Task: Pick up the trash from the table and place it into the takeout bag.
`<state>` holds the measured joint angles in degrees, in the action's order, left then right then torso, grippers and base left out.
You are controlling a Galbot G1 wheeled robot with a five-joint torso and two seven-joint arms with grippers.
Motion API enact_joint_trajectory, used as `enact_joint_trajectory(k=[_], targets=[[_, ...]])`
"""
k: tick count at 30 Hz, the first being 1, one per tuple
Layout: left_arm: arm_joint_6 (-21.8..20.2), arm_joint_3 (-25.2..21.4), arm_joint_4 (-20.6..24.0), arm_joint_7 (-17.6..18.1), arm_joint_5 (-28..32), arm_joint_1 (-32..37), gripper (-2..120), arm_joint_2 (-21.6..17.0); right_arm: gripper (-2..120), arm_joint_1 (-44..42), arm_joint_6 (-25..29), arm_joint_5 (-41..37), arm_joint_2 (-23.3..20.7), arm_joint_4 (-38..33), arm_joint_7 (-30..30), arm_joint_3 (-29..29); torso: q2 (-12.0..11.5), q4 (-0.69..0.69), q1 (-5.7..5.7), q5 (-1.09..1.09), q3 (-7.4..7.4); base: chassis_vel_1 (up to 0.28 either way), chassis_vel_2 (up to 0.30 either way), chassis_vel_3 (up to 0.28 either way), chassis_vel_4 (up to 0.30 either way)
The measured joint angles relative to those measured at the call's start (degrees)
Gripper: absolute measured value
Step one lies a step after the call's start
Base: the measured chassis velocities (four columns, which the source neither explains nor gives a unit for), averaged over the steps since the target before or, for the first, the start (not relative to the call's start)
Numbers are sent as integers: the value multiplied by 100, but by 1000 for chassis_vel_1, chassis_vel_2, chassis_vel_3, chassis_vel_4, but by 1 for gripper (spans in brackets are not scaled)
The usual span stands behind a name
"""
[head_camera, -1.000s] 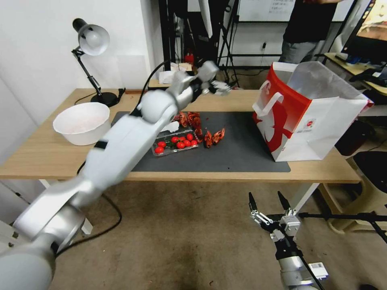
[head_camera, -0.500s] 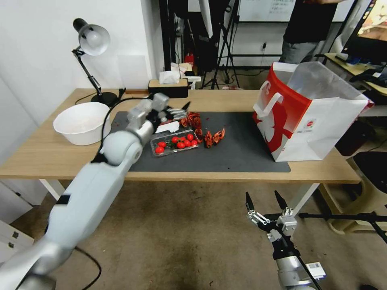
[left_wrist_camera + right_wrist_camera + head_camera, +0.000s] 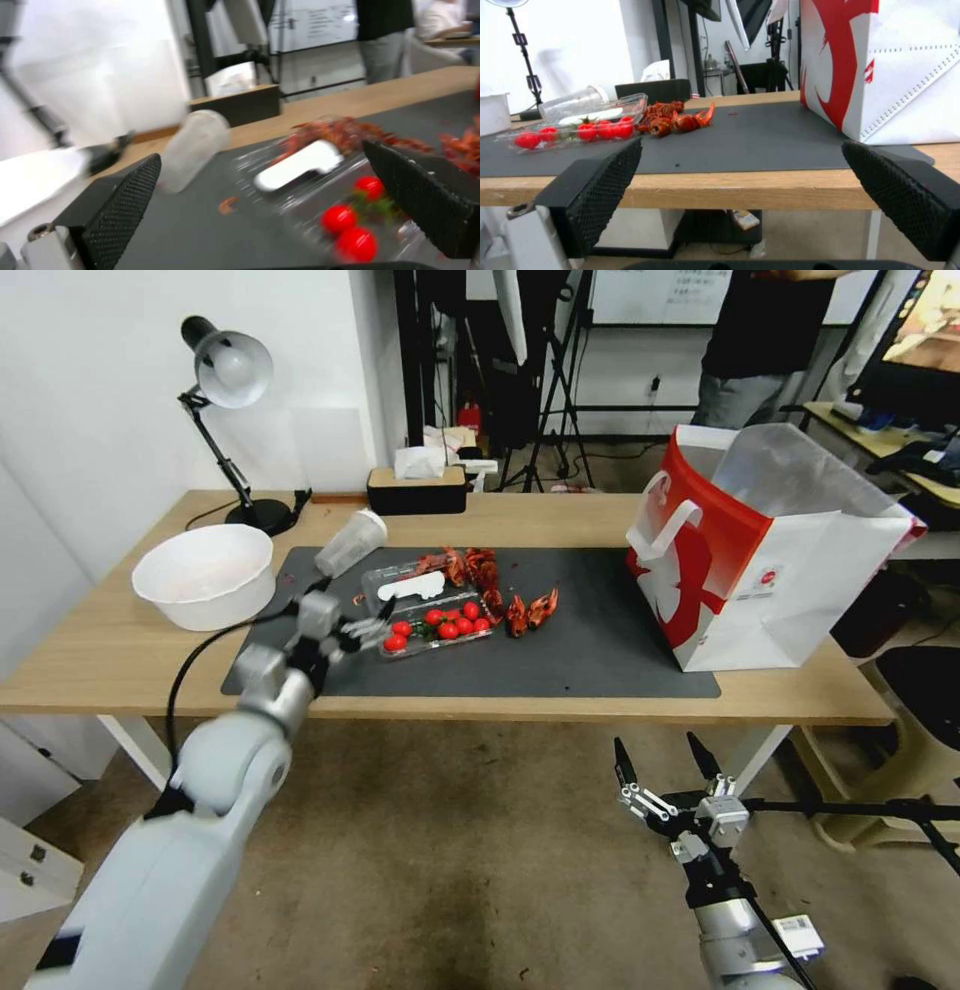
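Your L gripper point(image 3: 362, 626), fingers spread, hovers nr the tomato tray point(image 3: 437, 625); R gripper point(image 3: 668, 768) spread, parked just in front of the table point(image 3: 120, 655).

Left claw point(image 3: 352, 632) over dark grey mat point(image 3: 600, 650), fingers apart, just beside clear tomato tray point(image 3: 436, 628). Plastic cup point(image 3: 350, 542) lying on its side. Takeout bag point(image 3: 765, 555) upright on desk point(image 3: 100, 660). Right claw point(image 3: 668, 767) parked in front of desk edge, spread wide.
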<state>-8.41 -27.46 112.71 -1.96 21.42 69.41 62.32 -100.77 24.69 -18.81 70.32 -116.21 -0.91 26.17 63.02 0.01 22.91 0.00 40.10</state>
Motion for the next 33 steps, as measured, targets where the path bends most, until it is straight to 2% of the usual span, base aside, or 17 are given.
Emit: enact_joint_trajectory(k=[3,6,7,9,11,14,22,33], targets=[[104,-277,80,-24,-18,304,100,50,100,-2,-9,-10,-6,-17,1,2,0,-2,0,1,0,0,0,0,0],[400,-685,140,-118,-44,929,100,105,100,-3,-26,-59,-20,-44,2,12,0,0,0,1,0,0,0,0,0],[400,-685,140,-118,-44,929,100,105,100,-3,-26,-59,-20,-44,2,12,0,0,0,1,0,0,0,0,0],[618,-866,160,-153,-44,1362,100,187,100,-5,-35,-97,-29,-53,3,39,0,0,0,0,0,0,0,0,0],[648,-886,160,-157,-44,1409,100,203,100,-5,-36,-99,-29,-53,3,43,0,1,0,0,0,0,0,0,0],[978,-1082,176,-200,-75,1951,100,556,100,-32,-38,-138,-47,-56,4,126,0,-1,0,0,0,0,0,0,0],[1077,-1141,295,-212,-66,2252,100,780,100,-70,-33,-142,-40,-79,6,138,0,-1,0,1,0,0,0,0,0],[1106,-1138,274,-235,-39,2294,100,903,100,-32,-34,-149,-78,-52,8,111,0,-1,1,1,0,0,0,0,0]])
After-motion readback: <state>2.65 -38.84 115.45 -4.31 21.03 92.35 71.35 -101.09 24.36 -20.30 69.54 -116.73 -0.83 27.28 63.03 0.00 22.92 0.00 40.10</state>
